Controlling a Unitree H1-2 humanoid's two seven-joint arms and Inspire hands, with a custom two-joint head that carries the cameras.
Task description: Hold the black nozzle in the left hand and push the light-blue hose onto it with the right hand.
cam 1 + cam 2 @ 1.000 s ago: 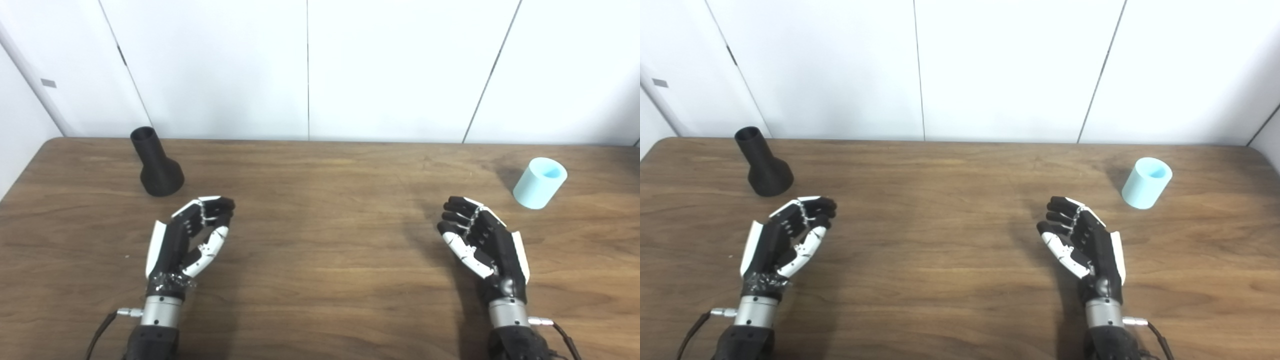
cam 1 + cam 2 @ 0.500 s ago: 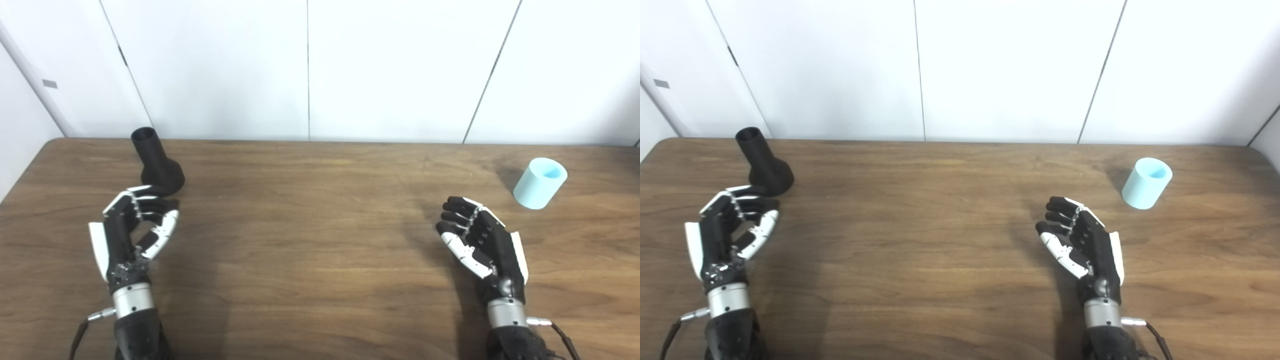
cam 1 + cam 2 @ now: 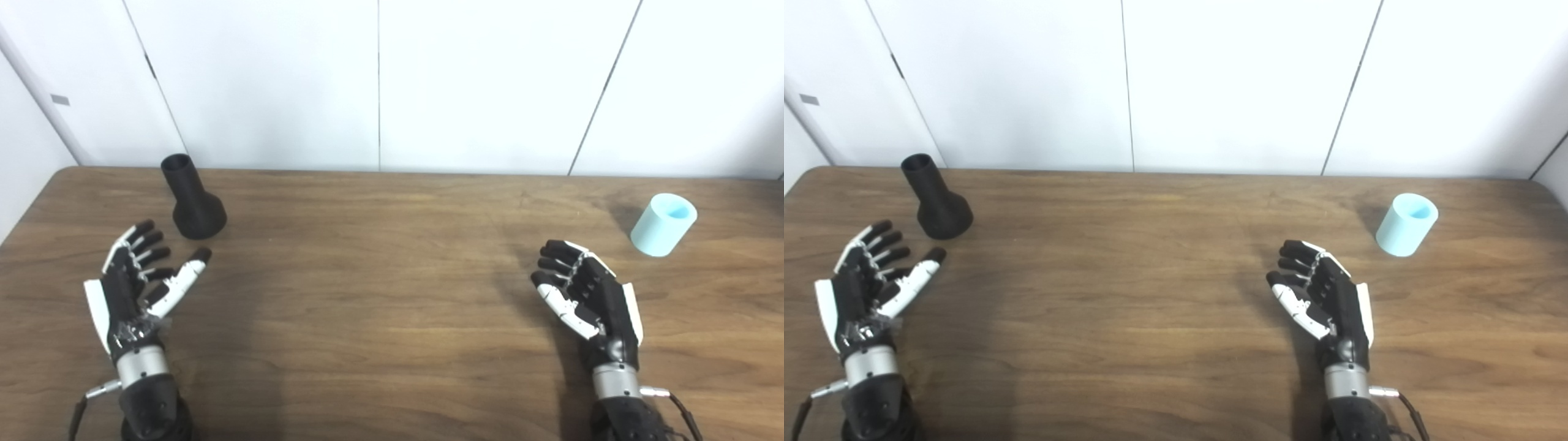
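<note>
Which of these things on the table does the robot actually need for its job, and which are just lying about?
Needed:
- black flared plastic nozzle
- light-blue short cylindrical hose piece
- left hand, open
- right hand, open

Just there:
- brown wooden table; no other loose items

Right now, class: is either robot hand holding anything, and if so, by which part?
Nothing is held. The left hand is open near the black nozzle, not touching it; the right hand, fingers loosely curled, is empty, apart from the light-blue hose.

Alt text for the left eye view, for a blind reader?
Two empty robot hands hover over a wooden table: the left robot hand open near an upright black nozzle, the right robot hand loosely curled, short of a light-blue hose.
</note>
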